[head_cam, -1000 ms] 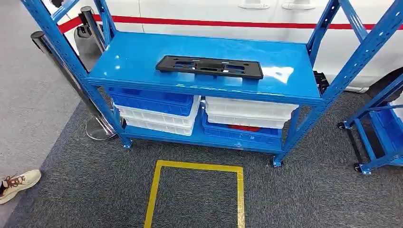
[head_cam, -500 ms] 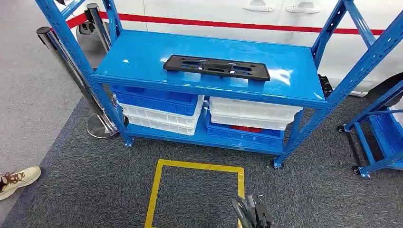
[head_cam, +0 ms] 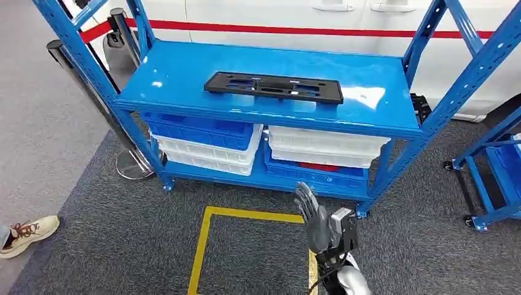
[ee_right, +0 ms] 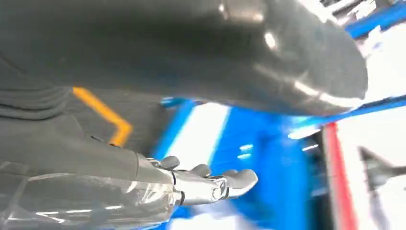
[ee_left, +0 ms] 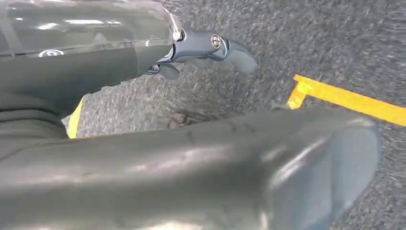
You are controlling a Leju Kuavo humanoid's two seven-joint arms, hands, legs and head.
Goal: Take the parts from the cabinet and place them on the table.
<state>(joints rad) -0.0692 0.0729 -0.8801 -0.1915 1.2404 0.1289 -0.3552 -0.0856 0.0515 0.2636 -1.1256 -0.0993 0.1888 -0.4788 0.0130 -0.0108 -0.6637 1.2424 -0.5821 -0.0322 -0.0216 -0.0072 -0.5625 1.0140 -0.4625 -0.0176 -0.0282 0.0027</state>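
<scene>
the flat black part (head_cam: 273,86) lies on the top shelf of the blue cabinet (head_cam: 184,70), near the shelf's front edge and untouched. stacked white and blue bins (head_cam: 206,144) fill the shelf below. the right hand (head_cam: 319,222) is raised over the dark carpet in front of the cabinet, beside the yellow floor marking (head_cam: 199,252); its fingers (ee_right: 230,182) are stretched out, apart and holding nothing. the left hand (ee_left: 206,48) hangs above the carpet, its fingers loosely curved with nothing in them. a person's shoe (head_cam: 27,233) rests at the carpet's edge. a white car (head_cam: 276,21) stands behind the cabinet.
</scene>
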